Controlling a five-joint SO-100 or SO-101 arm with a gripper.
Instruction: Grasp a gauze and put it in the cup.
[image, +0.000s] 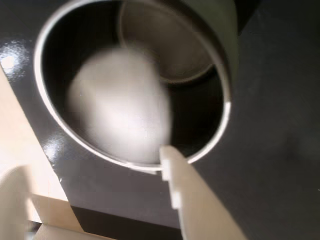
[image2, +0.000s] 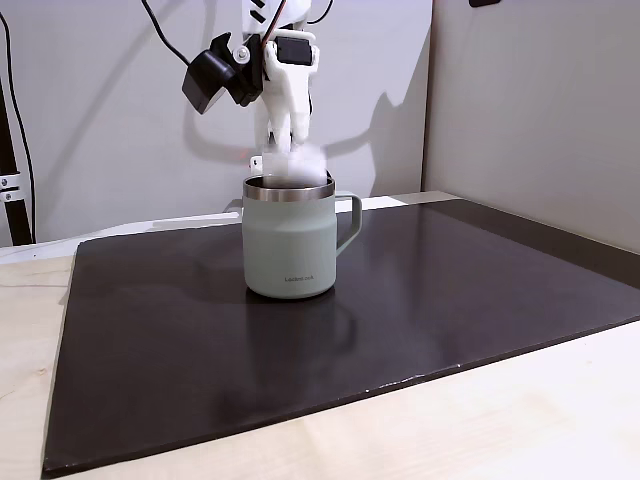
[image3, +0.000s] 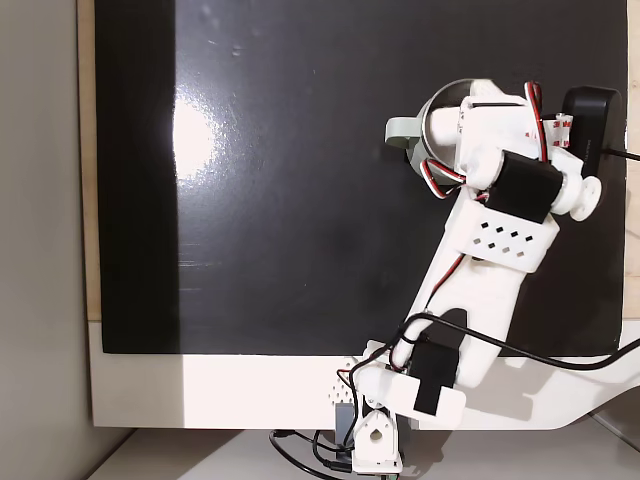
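Hovering over the cup (image2: 290, 243), the jaws look released – the blurred gauze (image: 120, 102) shows inside the rim – black mat (image2: 420, 300) on a pale surface (image2: 520, 420).

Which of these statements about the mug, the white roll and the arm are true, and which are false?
1. The pale sage-green mug with a steel rim stands upright on the black mat. True.
2. The small white gauze roll lies on the mat beside the mug. False: it is a blurred white shape at the mug's mouth, seen over the opening in the wrist view.
3. In the side fixed view, the mug's handle points right. True.
4. The white gripper is far from the mug, over bare mat. False: it hangs directly above the rim.
5. The mug lies tipped on its side. False: it is upright.
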